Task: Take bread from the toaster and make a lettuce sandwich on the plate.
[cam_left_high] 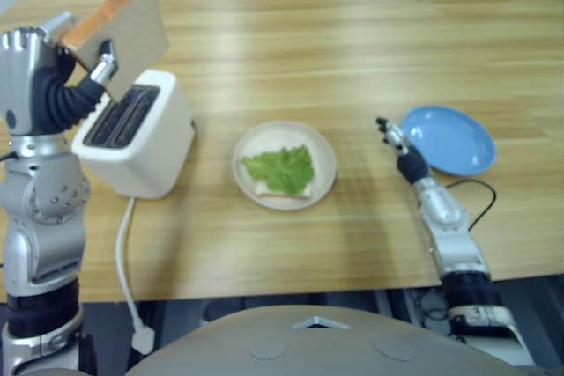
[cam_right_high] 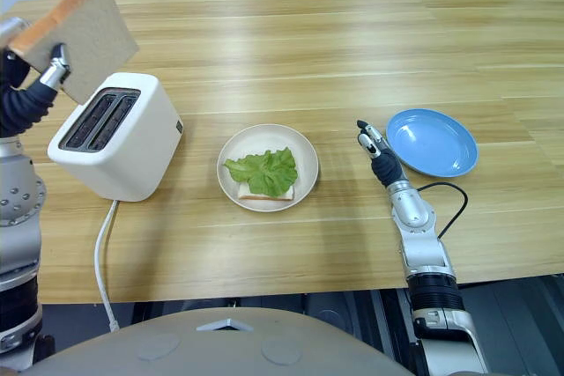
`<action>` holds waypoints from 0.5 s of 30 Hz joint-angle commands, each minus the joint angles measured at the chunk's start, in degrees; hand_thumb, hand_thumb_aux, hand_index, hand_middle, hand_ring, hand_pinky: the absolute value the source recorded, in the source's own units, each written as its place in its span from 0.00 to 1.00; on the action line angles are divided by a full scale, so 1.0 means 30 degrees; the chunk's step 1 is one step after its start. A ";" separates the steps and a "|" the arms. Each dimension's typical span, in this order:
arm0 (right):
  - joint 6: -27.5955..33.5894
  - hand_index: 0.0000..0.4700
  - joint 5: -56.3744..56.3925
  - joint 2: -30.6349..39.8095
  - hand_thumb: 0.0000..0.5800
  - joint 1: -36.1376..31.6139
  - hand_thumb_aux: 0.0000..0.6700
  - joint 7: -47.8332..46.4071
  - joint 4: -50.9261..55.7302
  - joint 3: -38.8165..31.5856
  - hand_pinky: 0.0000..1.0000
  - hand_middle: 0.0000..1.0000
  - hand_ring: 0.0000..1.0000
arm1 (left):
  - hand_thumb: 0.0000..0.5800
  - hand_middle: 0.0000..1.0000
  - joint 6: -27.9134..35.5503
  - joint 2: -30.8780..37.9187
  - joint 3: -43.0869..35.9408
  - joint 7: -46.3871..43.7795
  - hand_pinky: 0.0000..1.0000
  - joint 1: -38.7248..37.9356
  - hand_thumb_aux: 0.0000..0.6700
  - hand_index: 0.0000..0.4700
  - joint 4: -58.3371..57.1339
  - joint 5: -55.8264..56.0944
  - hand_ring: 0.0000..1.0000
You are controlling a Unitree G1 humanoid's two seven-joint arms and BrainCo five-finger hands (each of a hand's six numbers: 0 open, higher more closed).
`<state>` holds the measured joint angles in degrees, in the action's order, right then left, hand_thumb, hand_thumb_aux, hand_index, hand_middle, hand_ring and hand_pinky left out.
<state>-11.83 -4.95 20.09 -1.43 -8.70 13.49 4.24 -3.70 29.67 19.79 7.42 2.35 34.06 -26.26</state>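
Observation:
My left hand (cam_left_high: 84, 72) is shut on a slice of bread (cam_left_high: 123, 24), held tilted in the air just above the white toaster (cam_left_high: 137, 134) at the table's left. The toaster's two slots (cam_right_high: 97, 119) look dark. On the cream plate (cam_left_high: 322, 143) in the middle lies another bread slice (cam_right_high: 264, 191) with a green lettuce leaf (cam_left_high: 280, 167) on top. My right hand (cam_left_high: 392, 136) is held above the table to the right of the plate, next to a blue plate, its fingers stretched out and holding nothing.
A blue plate (cam_left_high: 449, 138) lies bare at the right, close to my right hand. The toaster's white cord (cam_left_high: 128, 261) hangs over the table's front edge. A black cable (cam_right_high: 449, 204) loops near my right forearm. The far half of the wooden table (cam_left_high: 352, 33) is bare.

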 commanded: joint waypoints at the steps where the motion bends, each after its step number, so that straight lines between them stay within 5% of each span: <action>1: -0.0052 0.00 -0.0122 -0.0202 0.00 -0.0140 0.00 0.0038 0.0533 -0.0212 0.00 0.00 0.00 | 1.00 1.00 -0.0306 -0.1028 -0.2099 -0.1536 1.00 0.0397 1.00 0.98 -0.0826 0.1903 1.00; 11: -0.0208 0.00 -0.0111 -0.0360 0.00 -0.0527 0.00 0.0051 0.0974 -0.0258 0.00 0.00 0.00 | 1.00 1.00 -0.1549 -0.4603 -1.0448 -0.6440 1.00 0.1095 1.00 0.98 -0.8240 0.4156 1.00; 15: -0.0246 0.00 -0.0042 -0.0330 0.00 -0.0543 0.00 0.0145 0.1058 -0.0121 0.00 0.00 0.00 | 1.00 1.00 -0.1894 -0.4977 -1.1353 -0.8078 1.00 0.2350 1.00 0.98 -1.1633 0.4924 1.00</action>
<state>-12.55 -5.03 18.96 -3.07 -8.41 15.76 3.65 -9.12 14.80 -13.68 -14.09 7.52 4.00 -13.10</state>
